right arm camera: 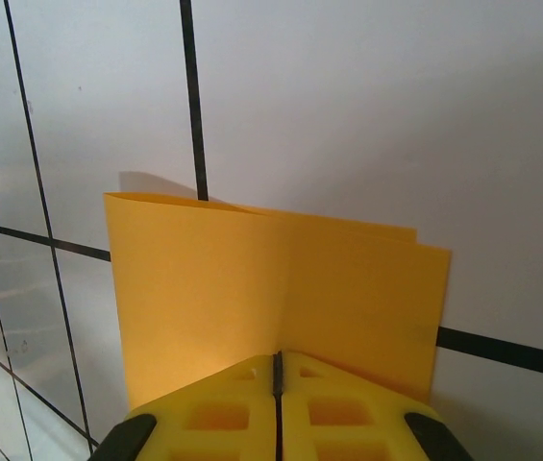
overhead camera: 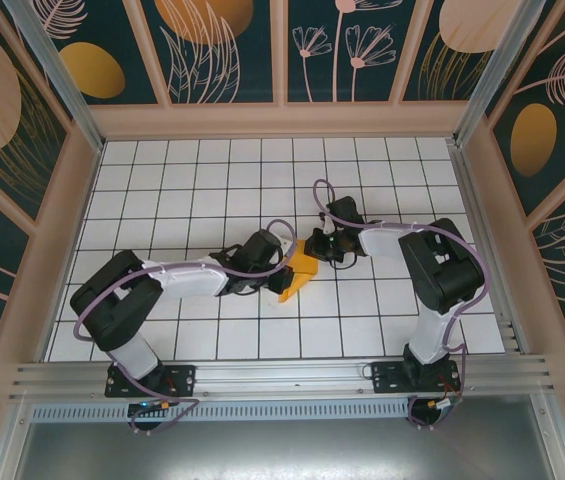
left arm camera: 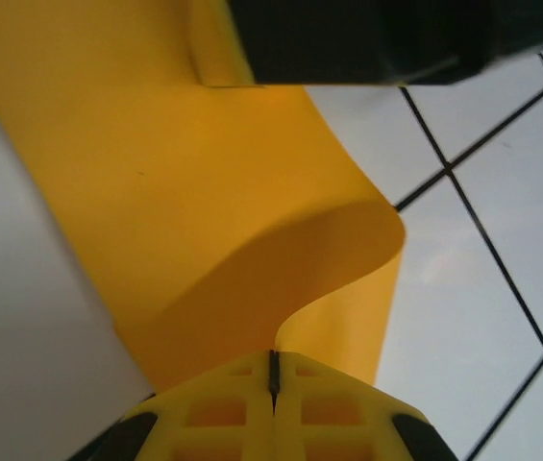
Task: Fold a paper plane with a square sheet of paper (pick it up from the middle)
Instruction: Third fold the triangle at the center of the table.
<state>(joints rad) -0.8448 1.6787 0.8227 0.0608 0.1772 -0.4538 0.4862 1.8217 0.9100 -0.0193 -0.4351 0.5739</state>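
Observation:
The square sheet of paper [overhead camera: 300,272], orange-yellow and doubled over, hangs between my two grippers over the middle of the table. In the top view my left gripper [overhead camera: 282,279] holds its near left end and my right gripper [overhead camera: 318,250] its far right end. The left wrist view has the yellow fingertips of the left gripper [left arm camera: 273,357] shut on the paper [left arm camera: 204,192], which curls up and away in a loose bend. Seen from the right wrist, the right gripper [right arm camera: 277,357] is shut on an edge of the paper [right arm camera: 252,288], whose two layers lie nearly flush.
A white table [overhead camera: 192,180] with a black grid lies under both arms. Patterned walls [overhead camera: 232,50] close in the back and sides, and a metal rail [overhead camera: 282,375] runs along the near edge. The right arm's black body [left arm camera: 367,38] sits close above the paper in the left wrist view.

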